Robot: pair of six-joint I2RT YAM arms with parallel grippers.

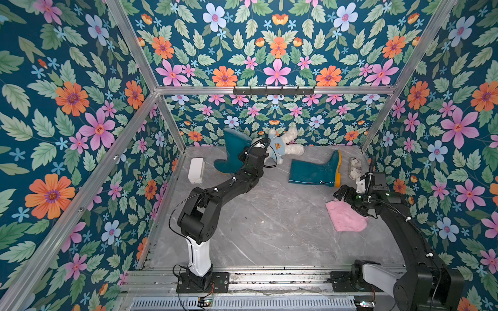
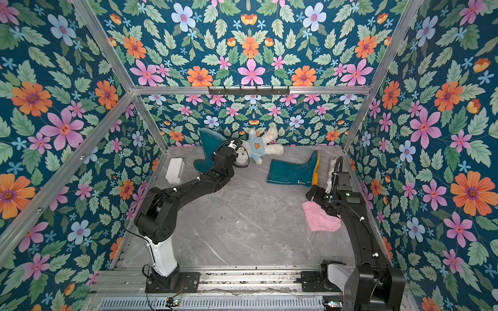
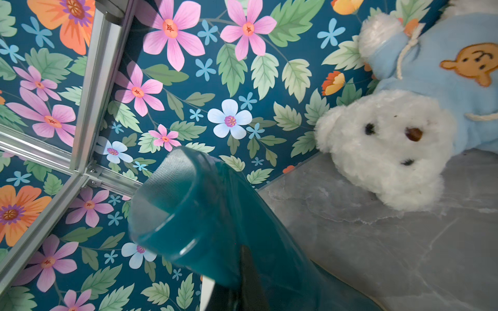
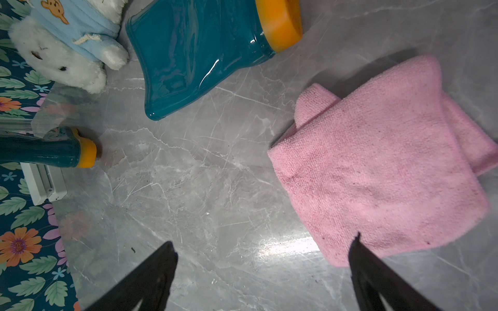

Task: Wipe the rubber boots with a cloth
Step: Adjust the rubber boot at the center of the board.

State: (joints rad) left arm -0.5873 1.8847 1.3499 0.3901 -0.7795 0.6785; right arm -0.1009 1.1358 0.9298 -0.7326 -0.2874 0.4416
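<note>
Pinching the tilted rubber boot point(image 1: 233, 150) by its shaft, upper centre in both top views, the left gripper point(image 3: 234, 280) steadies it. The right gripper point(image 4: 263, 239) hangs spread beside the pink cloth point(image 1: 346, 219), right of centre; better to centre over its fold before closing.

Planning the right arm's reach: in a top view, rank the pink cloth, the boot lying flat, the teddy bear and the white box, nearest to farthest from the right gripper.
From the right gripper:
1. pink cloth, right beside it
2. lying boot, farther back
3. teddy bear, against back wall
4. white box, by the left wall
</note>
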